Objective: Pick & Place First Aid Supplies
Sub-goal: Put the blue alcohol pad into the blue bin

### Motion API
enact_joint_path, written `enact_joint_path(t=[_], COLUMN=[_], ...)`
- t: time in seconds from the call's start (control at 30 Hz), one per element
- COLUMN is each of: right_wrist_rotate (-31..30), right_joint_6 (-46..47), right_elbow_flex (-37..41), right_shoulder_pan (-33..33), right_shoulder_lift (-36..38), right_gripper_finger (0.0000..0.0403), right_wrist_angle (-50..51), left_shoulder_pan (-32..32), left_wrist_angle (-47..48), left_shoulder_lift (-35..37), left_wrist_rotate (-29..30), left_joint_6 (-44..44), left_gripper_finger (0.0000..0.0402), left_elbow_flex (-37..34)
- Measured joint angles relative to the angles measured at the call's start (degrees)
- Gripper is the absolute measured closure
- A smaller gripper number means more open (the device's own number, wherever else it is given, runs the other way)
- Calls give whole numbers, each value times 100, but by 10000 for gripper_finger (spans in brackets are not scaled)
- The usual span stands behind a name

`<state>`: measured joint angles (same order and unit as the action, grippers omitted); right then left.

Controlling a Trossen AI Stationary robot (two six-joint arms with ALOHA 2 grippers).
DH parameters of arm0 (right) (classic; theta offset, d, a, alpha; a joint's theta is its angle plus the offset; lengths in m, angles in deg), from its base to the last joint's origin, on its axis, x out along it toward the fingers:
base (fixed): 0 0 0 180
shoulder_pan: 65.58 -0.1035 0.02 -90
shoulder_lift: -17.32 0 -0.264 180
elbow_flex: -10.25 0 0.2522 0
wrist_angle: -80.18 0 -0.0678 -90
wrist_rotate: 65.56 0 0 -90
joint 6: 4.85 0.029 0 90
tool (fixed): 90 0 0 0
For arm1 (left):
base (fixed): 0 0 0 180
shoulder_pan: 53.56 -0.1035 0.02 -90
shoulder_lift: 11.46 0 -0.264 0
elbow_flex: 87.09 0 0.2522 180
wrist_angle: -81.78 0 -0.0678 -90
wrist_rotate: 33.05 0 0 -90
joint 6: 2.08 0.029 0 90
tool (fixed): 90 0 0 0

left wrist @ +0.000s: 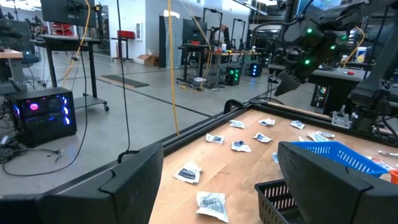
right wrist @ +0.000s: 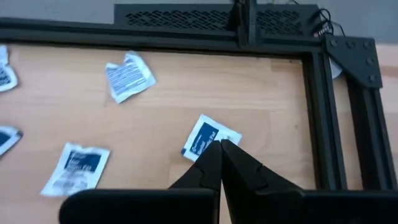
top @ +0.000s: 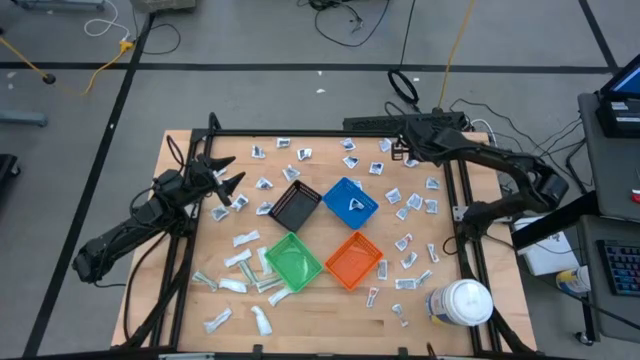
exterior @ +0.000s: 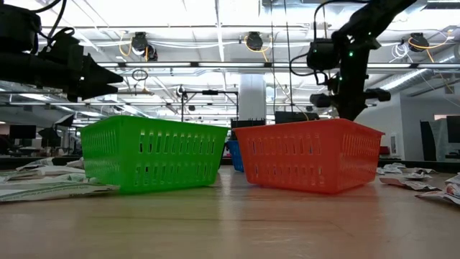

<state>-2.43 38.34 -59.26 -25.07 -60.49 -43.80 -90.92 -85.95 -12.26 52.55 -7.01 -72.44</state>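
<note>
At the near edge of the wooden bench [top: 330,315] a large white round jar [top: 459,303] stands toward the right corner, with loose first aid packets [top: 243,262] lying left of the green bin [top: 293,261] and more to the right of the orange bin [top: 354,260]. Behind these two sit the black bin [top: 296,206] and the blue bin [top: 350,203], the four forming a diamond in the middle, with a white packet lying in the blue one. The left pincer [top: 232,183] hangs spread wide over the left side of the bench, holding nothing, just left of a few packets and the black bin. At the far right corner the right pincer [right wrist: 221,149] is pressed together with nothing between its tips, which point at a white-and-blue packet [right wrist: 204,142] lying just beyond them on the wood; the tips do not touch it. Only the right wrist view shows that packet this closely, along with its neighbours and the black frame rail [right wrist: 186,28]; the low view instead shows the green and orange bins from the side, with the arms dark above them. The left wrist view looks past packets on the far half to a workshop with benches, cables and a lit computer case [left wrist: 42,115] on the floor.
</note>
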Motion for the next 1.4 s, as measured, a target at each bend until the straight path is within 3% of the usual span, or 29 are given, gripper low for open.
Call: enact_joint_path(t=[0.23,0.4,0.73,0.83,1.13,1.4], right_wrist_rotate=[20,470,443,463,746,787], right_joint_6=[-190,-167,477,584,1949,2790], right_elbow_flex=[-2,-2,-2,60,871,1158], right_shoulder_pan=[-63,171,299,299,302,304], right_shoulder_lift=[73,73,73,73,43,-575], right_gripper_finger=[403,389,246,220,228,234], right_wrist_angle=[238,252,451,362,-165,-1082], left_shoulder_pan=[1,2,0,0,1,0], left_wrist_angle=[0,-1,-2,-2,-1,-1], left_shoulder_lift=[0,0,0,0,0,0], left_wrist_rotate=[-1,-1,1,1,0,2], left_joint_6=[0,0,1,0,0,0], left_gripper_finger=[78,78,78,78,78,78], left_elbow_flex=[-1,-2,-1,-2,-2,-2])
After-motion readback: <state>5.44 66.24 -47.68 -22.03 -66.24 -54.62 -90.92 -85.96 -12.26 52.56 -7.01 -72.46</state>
